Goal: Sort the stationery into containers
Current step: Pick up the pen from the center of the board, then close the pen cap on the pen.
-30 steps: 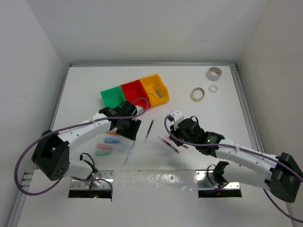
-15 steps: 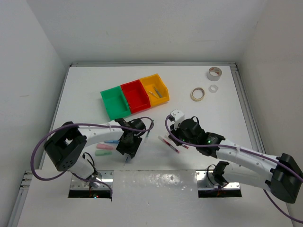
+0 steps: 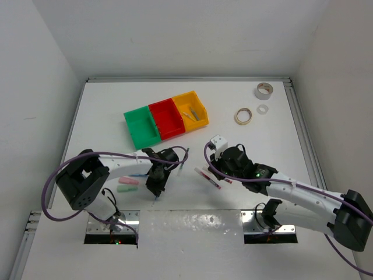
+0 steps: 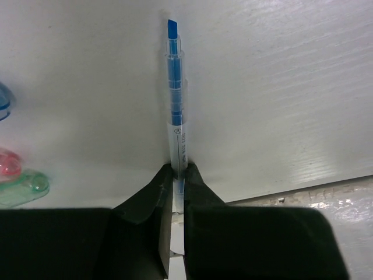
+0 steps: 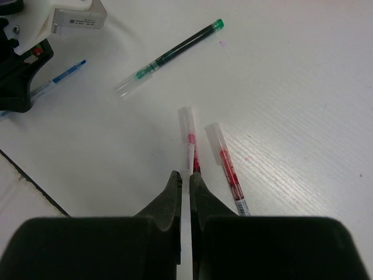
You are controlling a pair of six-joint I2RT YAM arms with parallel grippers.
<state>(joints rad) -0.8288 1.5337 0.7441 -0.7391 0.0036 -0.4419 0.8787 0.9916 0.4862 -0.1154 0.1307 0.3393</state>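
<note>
Left wrist view: left gripper (image 4: 178,175) pinched shut on the tail of the blue pen (image 4: 175,99), which lies flat on the table, tip pointing away. Right gripper (image 5: 185,181) closed, empty, above a red pen (image 5: 189,143); second red pen (image 5: 226,163) just beside. End grip probably suits a lengthwise drop into the yellow bin (image 3: 203,108).

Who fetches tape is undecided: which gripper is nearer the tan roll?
Right. The right gripper, shut but empty, is below-left of the tan roll in the top view; the left gripper, shut on the blue pen, is farther left.
</note>
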